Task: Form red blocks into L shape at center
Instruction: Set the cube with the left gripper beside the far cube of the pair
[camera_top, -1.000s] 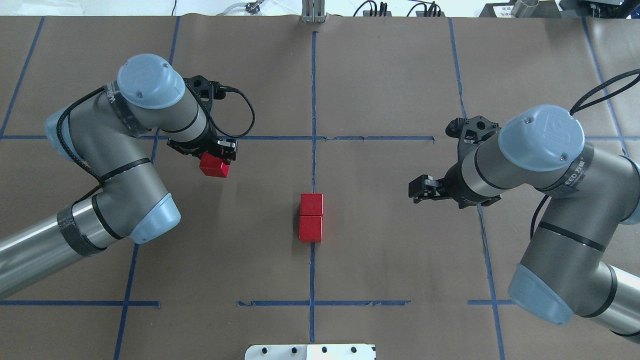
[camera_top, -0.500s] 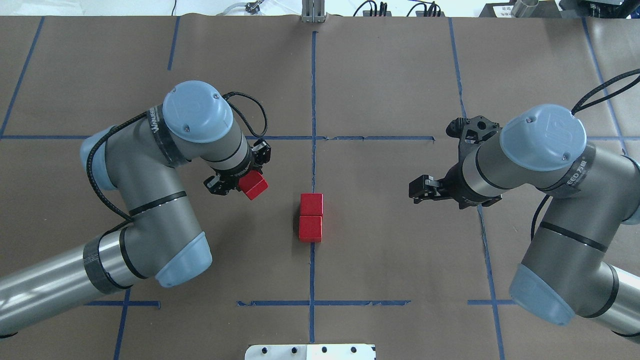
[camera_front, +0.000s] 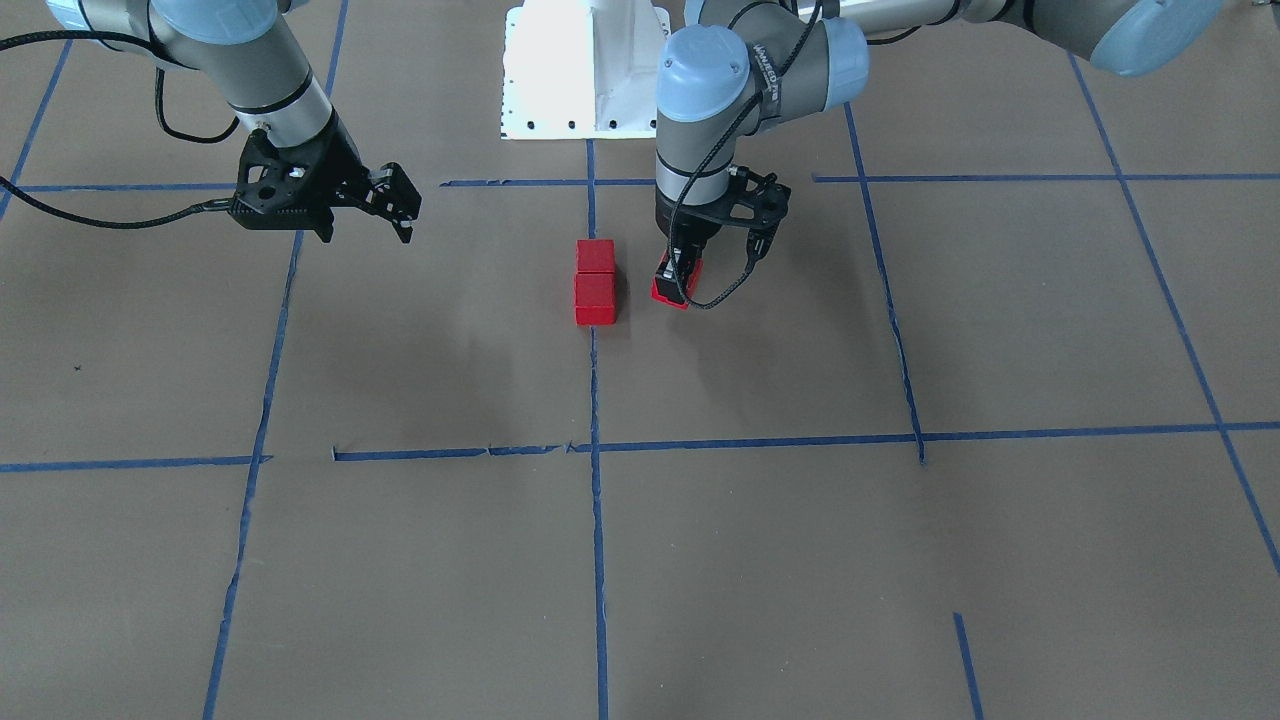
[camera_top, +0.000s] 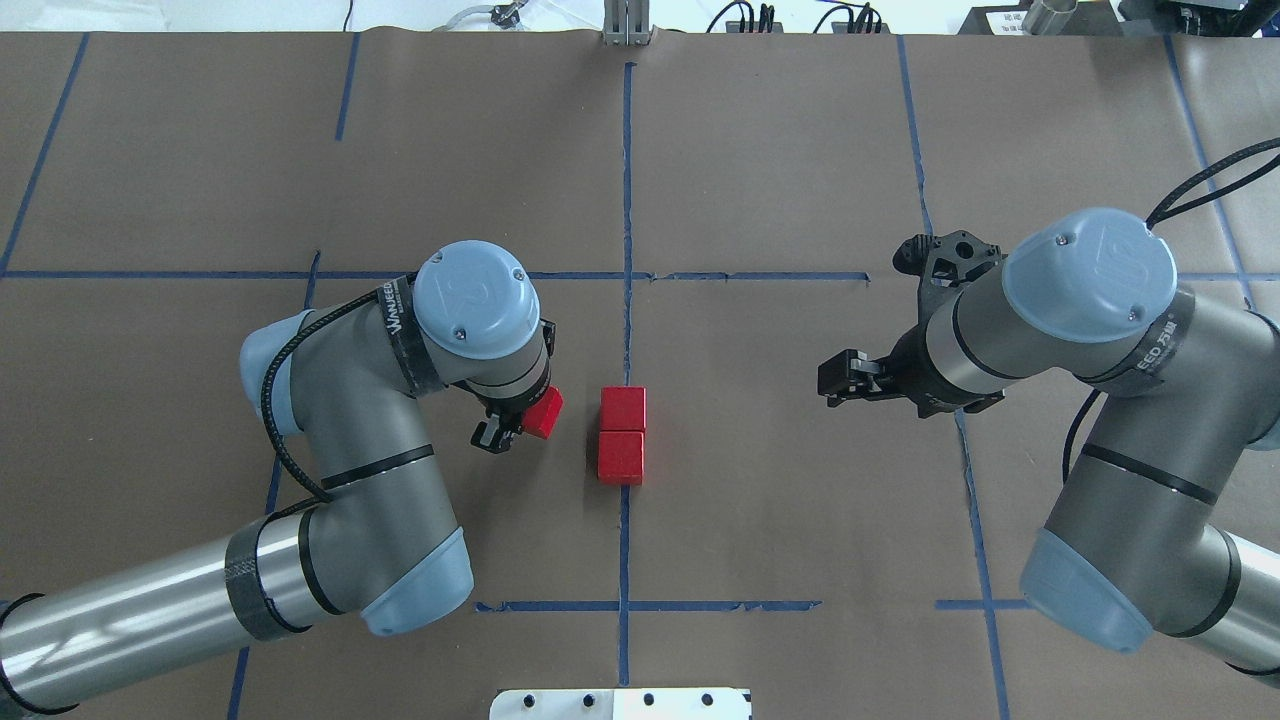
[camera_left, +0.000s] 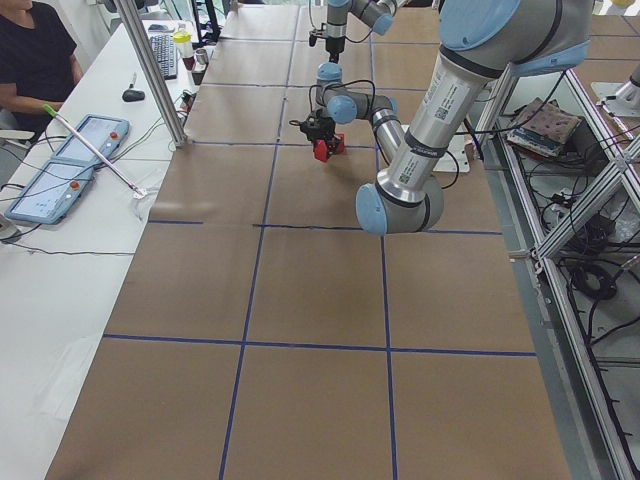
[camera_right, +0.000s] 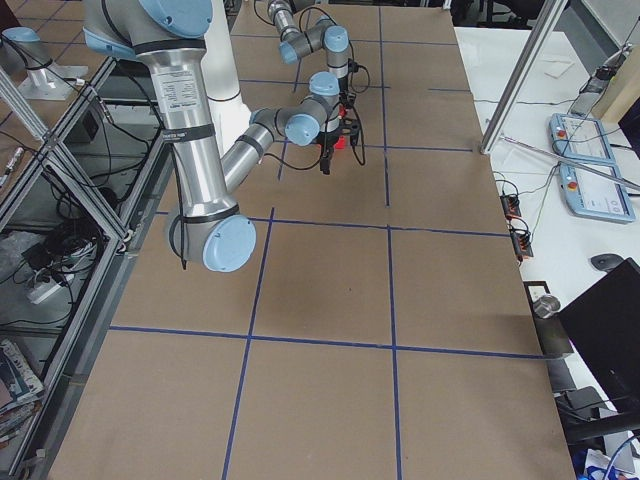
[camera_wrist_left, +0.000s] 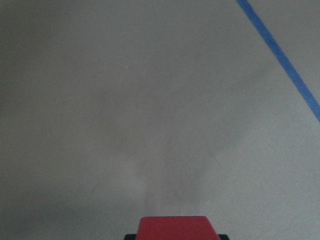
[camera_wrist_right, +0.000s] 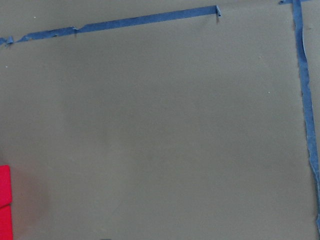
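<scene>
Pinched in left gripper (camera_front: 675, 282), one red block (camera_top: 546, 412) just beside the touching pair (camera_top: 622, 435) on mid-worktop tape line (camera_top: 627, 180); right gripper (camera_top: 828, 383) wide, empty, well apart

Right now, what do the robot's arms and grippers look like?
Both the left arm and right arm are silver-grey tubes with pale blue joint caps, black cables and dark wrist bands lettered in white. The left gripper and right gripper are black, two-fingered.

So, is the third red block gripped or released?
Gripped: the left gripper is shut on the third red block, beside the centre pair, a gap between. Touching paper: cannot tell.
</scene>
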